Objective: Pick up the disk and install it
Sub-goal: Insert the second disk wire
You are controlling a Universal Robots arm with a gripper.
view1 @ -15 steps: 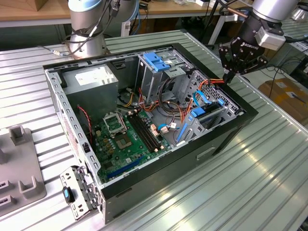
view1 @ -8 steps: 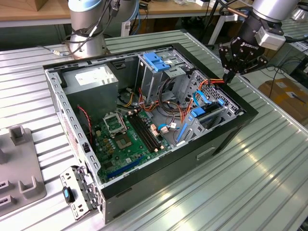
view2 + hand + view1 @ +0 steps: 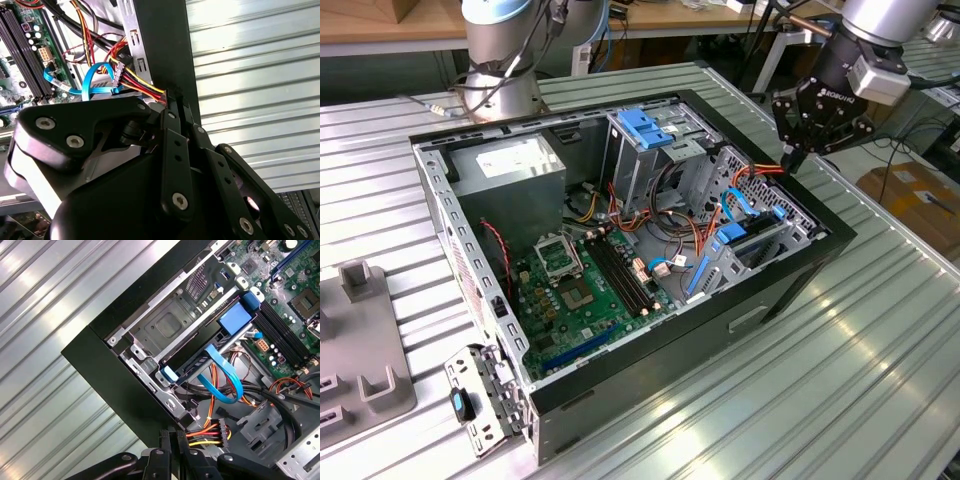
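The gripper (image 3: 794, 156) hangs over the middle of one edge of the open computer case (image 3: 790, 290), at the exterior view's right, its 2 black fingers (image 3: 175, 125) drawn together with no gap showing between their tips. In both wrist views those tips meet at a bundle of red, yellow and orange power wires (image 3: 202, 436) and its white connector (image 3: 221, 431), right beside the case's black wall; they pinch the wires. Just beyond the wires, a light-blue flat cable (image 3: 220, 375) loops up toward the disk (image 3: 210, 342), which already sits in the metal bay at the case's front edge, its blue plastic carrier (image 3: 234, 319) showing at the end nearest the motherboard (image 3: 585, 285). Farther off stand the metal cage with a blue top (image 3: 645, 130) and the grey power-supply box (image 3: 510, 165).
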